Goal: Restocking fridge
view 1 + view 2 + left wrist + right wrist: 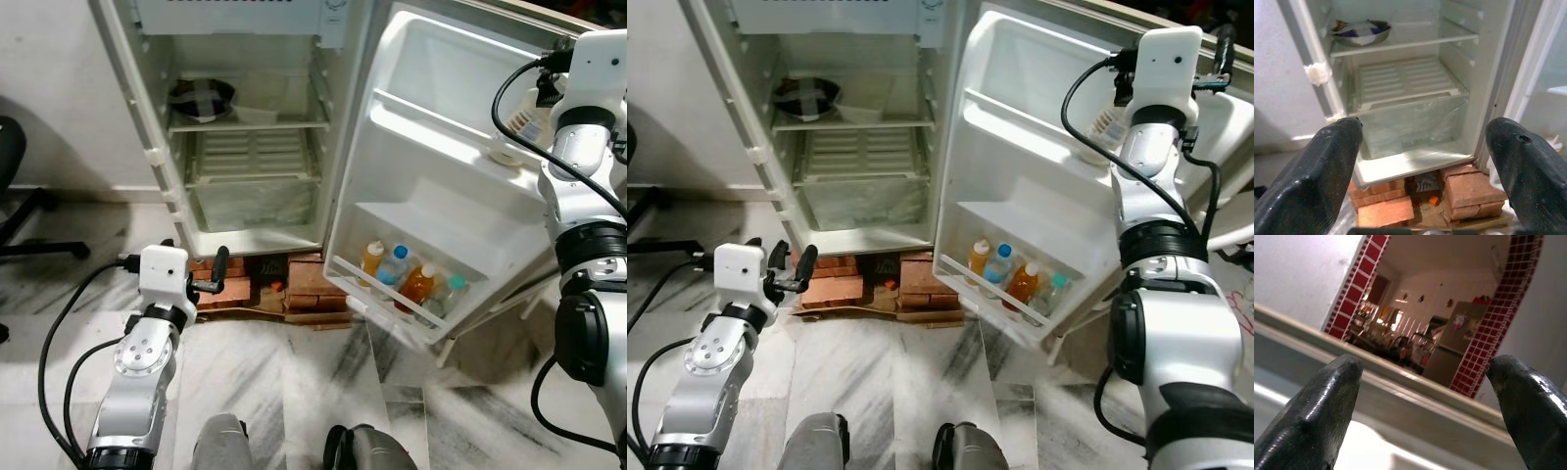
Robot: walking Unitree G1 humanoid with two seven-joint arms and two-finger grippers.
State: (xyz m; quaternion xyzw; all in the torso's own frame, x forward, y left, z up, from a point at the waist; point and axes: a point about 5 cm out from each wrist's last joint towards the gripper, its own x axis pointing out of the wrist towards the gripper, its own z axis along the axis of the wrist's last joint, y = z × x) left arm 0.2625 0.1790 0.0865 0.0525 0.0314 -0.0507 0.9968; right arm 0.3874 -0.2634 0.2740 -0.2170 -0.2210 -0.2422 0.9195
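**Desk:** Where are we on the restock?

**Me:** I've got the fridge (245, 127) open in front of me, door (441, 166) swung wide to my right. The bottom door rack (392, 304) already carries a row of bottles (407, 279), orange ones and clear ones, packed toward its lower edge. So that part looks done, I'd say.

**Desk:** And inside?

**Me:** Sparse. A dark bowl (201, 96) sits at the left end of the upper shelf (250, 122); the drawer (255, 201) below looks empty through its clear front. The upper door shelf (451, 137) has one white tub (506, 152) at its far edge, close by my right wrist. Plenty of room left, so I judge we're partway through.

**Desk:** Arms?

**Me:** Right arm is raised high, elbow bent, right gripper (1425, 396) up over the door's top rim, fingers spread wide with nothing between them. It looks past the rim into another room.

**Desk:** Left?

**Me:** Left arm is low and forward, left gripper (1425, 161) aimed at the fridge's lower half, fingers apart and empty. The fridge stands on bricks (309, 284) on the marble floor (294, 372).

**Desk:** So nothing in hand?

**Me:** Nothing. Next item needs fetching, I reckon.
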